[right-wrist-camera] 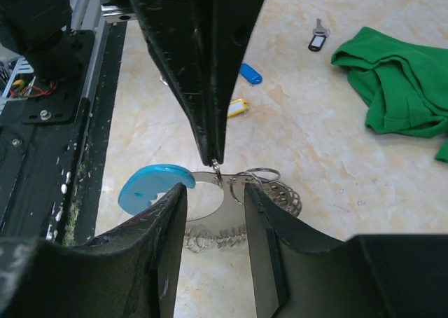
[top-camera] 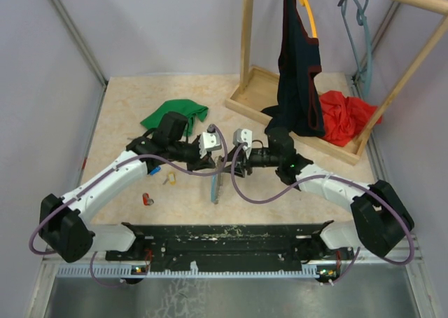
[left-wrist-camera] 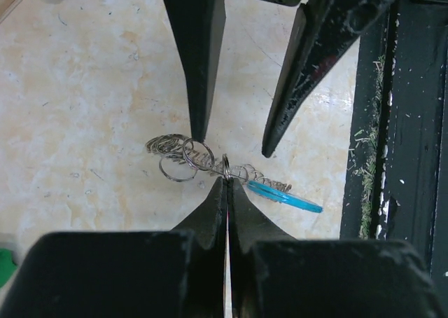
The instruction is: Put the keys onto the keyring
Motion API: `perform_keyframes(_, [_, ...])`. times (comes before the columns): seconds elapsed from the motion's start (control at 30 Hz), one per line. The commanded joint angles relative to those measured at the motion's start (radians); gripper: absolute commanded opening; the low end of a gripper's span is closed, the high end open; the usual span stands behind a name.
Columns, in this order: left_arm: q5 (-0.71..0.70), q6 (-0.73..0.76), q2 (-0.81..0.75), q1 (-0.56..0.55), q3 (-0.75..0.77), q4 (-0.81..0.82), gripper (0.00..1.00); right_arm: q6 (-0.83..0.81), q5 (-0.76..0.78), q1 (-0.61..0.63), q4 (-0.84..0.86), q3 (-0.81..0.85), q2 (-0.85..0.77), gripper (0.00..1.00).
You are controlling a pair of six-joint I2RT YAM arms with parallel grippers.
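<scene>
From the top I see both arms meeting over the middle of the tabletop (top-camera: pixel 126 108), with the keyring (top-camera: pixel 216 183) hanging between them. The keys (top-camera: pixel 148 199) lie loose left of it toward the near edge, and a green cloth (top-camera: pixel 175 115) lies further back. My left wrist view has the left fingers (left-wrist-camera: pixel 210 213) pressed together on a ring of the keyring's chain, its blue band trailing aside. In the right wrist view the right fingers (right-wrist-camera: pixel 168 227) stand apart either side of the chain, gripping nothing.
</scene>
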Motion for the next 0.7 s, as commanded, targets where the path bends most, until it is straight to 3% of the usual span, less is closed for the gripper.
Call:
perform_keyframes(0.0, [0.014,-0.009,0.007,-0.003,0.048,-0.017,0.0,-0.097,-0.011,0.029,-0.036,0.073,0.009,0.38])
perform_keyframes(0.67, [0.054,-0.011,0.025,-0.003,0.062,-0.032,0.0,-0.097,-0.041,0.052,-0.017,0.105,0.071,0.09])
